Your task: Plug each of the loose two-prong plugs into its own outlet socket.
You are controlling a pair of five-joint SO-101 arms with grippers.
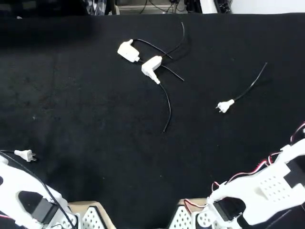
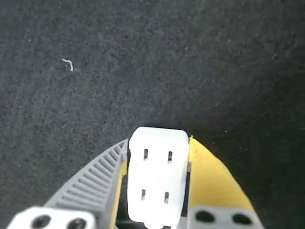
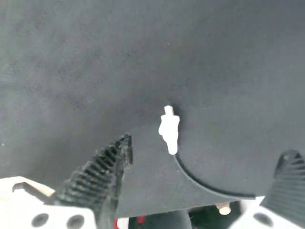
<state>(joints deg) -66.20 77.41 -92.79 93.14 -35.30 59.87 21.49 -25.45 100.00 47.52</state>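
Three loose plugs are lying on the black counter (image 1: 71, 95). The right plug (image 1: 225, 106) is resting right of centre, trailing a thin cord (image 1: 250, 83), and the left plug (image 1: 25, 154) is lying near the left edge, just beside the left arm.

The left pincer (image 2: 158, 143) is clamping a white socket (image 2: 157, 176), with its slotted face turned up toward the wrist camera. The right pincer (image 3: 207, 150) is hanging wide open and empty, the third plug (image 3: 169, 129) lying on the counter beyond its tips.

At the far middle, a far block (image 1: 127, 50) and a near block (image 1: 152, 67) are sitting close together, their cords crossing.

Judging by this, the fetching of the third plug is getting under way. The next move is calling for the right pincer to be lowering over the plug's body, leaving the prongs free and lined up with the socket's slots.
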